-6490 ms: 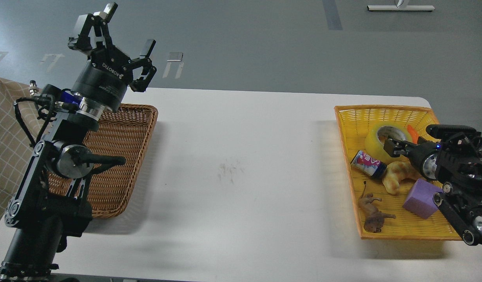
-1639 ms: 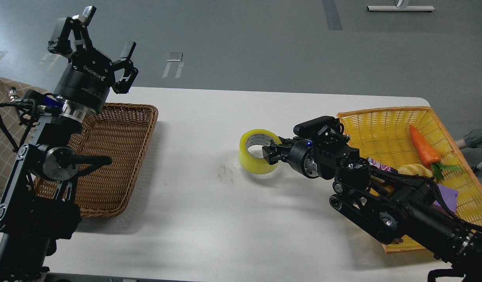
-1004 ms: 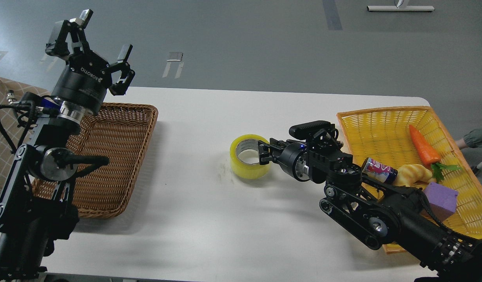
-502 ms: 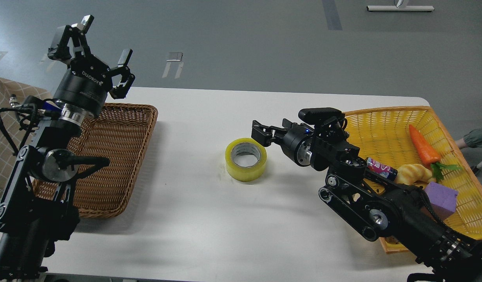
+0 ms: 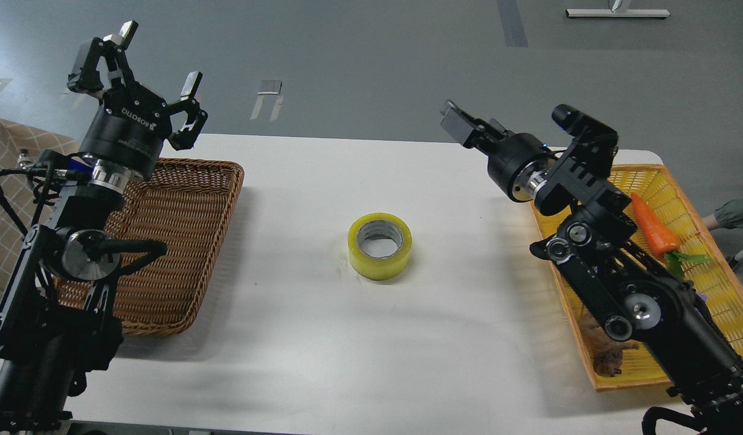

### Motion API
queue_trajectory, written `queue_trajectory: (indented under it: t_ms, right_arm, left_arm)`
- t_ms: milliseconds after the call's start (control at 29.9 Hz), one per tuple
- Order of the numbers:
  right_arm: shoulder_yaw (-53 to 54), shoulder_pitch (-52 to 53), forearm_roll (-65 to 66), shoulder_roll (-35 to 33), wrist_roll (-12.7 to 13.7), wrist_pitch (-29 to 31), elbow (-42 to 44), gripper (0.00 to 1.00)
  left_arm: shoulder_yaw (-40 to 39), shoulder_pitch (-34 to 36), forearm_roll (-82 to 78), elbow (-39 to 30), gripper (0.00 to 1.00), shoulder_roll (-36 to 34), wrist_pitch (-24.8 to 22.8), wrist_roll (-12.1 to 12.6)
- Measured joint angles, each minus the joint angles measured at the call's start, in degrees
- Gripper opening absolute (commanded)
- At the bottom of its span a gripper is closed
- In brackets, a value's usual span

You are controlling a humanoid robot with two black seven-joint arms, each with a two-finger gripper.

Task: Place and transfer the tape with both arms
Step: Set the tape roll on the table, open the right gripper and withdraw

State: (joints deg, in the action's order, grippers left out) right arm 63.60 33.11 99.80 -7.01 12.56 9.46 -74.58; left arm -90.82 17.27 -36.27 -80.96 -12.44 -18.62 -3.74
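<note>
Left tool (image 5: 145, 63), marked ROBOTIQ, gapes above the brown basket (image 5: 184, 241).

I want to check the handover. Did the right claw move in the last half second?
Yes. The right claw went up and away from the tape, which stays flat on the table, back toward the yellow basket.

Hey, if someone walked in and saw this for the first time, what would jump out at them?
The yellow tape lying flat and alone in the middle of the white table, touched by nothing. Flanking it, the left gripper is raised with fingers spread above the brown wicker basket, and the right gripper is lifted beside the yellow basket holding an orange carrot.
</note>
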Motion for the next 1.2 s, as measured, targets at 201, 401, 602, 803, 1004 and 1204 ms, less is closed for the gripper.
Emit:
queue_trajectory:
  t_ms: [201, 401, 602, 803, 1004, 1204]
  right_arm:
    - [2.5, -2.7, -14.3, -5.0, -3.5, 0.0, -7.4, 0.99]
    - [10.0, -6.1, -17.2, -4.5, -5.3, -0.5, -10.9, 0.99]
    - [15.3, -9.8, -19.0, -2.5, -5.2, -0.4, -13.9, 0.99]
    - [16.7, -10.7, -24.6, -2.6, -5.2, -0.1, -16.1, 0.99]
    - [17.3, -11.2, -25.3, -2.7, -4.8, -0.2, -16.1, 0.99]
    - [18.6, -12.4, -25.5, -2.1, -5.1, -0.1, -17.8, 1.00]
  left_arm:
    - [0.5, 2.2, 0.3, 0.0, 0.99, -2.4, -5.1, -0.5]
    - [0.4, -1.7, 0.2, -0.6, 0.99, -2.0, -8.6, -2.7]
    - [-0.4, -4.8, 0.8, -1.0, 0.99, -2.4, -9.4, -9.5]
    - [0.5, -5.1, 0.2, 1.2, 0.99, -2.8, -9.4, -13.2]
    - [2.2, -4.8, -3.0, 1.5, 0.99, -3.0, -9.4, -15.0]
    - [3.7, -4.1, -6.4, 1.8, 0.99, -2.5, -9.4, -15.1]
